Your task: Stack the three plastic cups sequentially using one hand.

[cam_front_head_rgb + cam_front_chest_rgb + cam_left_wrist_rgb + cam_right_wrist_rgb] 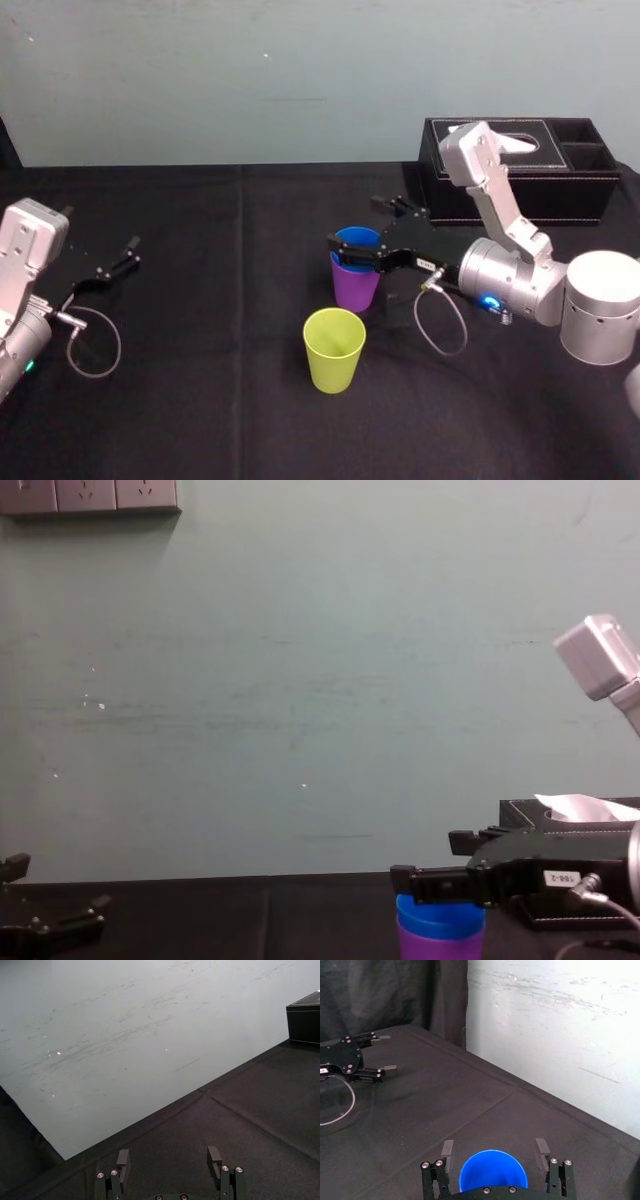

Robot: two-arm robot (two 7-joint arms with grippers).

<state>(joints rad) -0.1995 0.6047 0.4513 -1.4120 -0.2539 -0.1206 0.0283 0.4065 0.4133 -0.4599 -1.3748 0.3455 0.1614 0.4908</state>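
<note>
The right gripper (494, 1146), jaws spread and gripping nothing, straddles the blue cup (356, 240) nested in the purple cup (355, 288) mid-table and should withdraw level, nudging neither, before fetching the nearby yellow-green cup (334, 350); the left gripper (169, 1154) sits parked, jaws apart.

The blue cup (357, 240) sits upright, nested in the purple cup (355, 288), with only its top band showing; the pair stands near the middle of the table (200, 400). The yellow-green cup (333, 350) stands upright alone, mouth up, just nearer the robot and slightly left of the stack, apart from it; the right end effector (494, 1145) straddles the blue rim, fingers spread either side.
</note>
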